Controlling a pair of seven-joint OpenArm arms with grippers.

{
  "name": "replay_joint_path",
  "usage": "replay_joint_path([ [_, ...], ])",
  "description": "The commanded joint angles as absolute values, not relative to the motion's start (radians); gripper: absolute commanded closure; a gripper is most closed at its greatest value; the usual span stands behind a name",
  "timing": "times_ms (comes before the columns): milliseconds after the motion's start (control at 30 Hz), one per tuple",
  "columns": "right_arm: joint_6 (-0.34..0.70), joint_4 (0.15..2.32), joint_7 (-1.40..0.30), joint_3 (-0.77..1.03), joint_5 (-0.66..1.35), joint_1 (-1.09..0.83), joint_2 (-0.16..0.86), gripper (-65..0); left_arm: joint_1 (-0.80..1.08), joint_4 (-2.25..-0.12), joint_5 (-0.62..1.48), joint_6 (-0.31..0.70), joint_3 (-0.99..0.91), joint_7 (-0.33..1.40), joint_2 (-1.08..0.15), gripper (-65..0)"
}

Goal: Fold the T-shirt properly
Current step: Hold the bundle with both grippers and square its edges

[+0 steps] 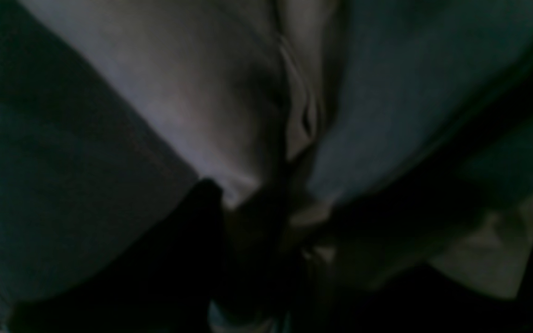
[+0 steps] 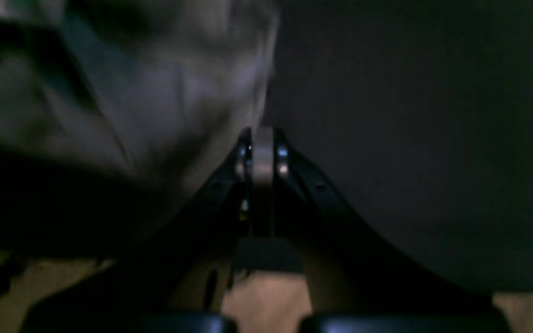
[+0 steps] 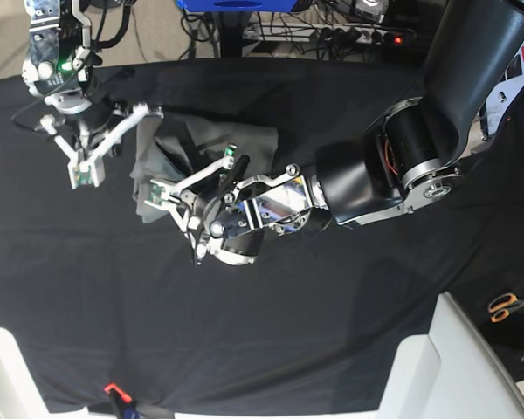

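Note:
The grey T-shirt (image 3: 205, 144) lies bunched and creased on the black table cloth (image 3: 332, 297), left of the middle. My left gripper (image 3: 162, 194) reaches in from the right and sits at the shirt's lower left edge. It is shut on a gathered fold of the T-shirt (image 1: 229, 106), which fills the left wrist view above the dark fingers (image 1: 201, 217). My right gripper (image 3: 83, 173) hovers over the black cloth just left of the shirt. In its wrist view the right gripper (image 2: 262, 155) is shut with no cloth between the tips, and the blurred T-shirt (image 2: 155, 92) lies up and left.
Orange-handled scissors (image 3: 505, 305) lie at the far right edge. White blocks (image 3: 445, 367) stand at the front right corner and another at the front left. A small red-tipped object (image 3: 113, 389) sits at the front edge. Cables and a power strip (image 3: 349, 30) run behind the table.

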State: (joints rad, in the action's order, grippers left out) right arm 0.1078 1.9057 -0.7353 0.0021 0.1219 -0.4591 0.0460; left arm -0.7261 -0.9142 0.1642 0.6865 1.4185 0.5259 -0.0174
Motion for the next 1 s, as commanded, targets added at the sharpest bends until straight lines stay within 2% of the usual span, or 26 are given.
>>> replay_joint_path([
  [0, 0.142, 1.923, -0.725, 0.002, 0.13, -0.461, 0.035, 0.0, -0.751, -0.918, 0.162, 0.698, 1.412, 0.536, -0.012, 0.0],
  [167, 0.266, 1.919, -0.783, 0.002, 0.13, -0.456, -0.004, 0.0, -0.756, -0.918, 0.162, 0.698, 1.412, 0.538, -0.012, 0.0],
  [433, 0.332, 1.847, -0.809, -0.024, 0.13, -0.427, -0.033, 0.0, -0.76, -0.911, 0.162, 0.698, 1.411, 0.538, -0.01, 0.0],
  [967, 0.326, 1.704, -0.806, -0.041, 0.13, -0.254, -0.035, 0.0, -0.762, -0.911, 0.162, 0.698, 1.411, 0.539, -0.012, 0.0],
])
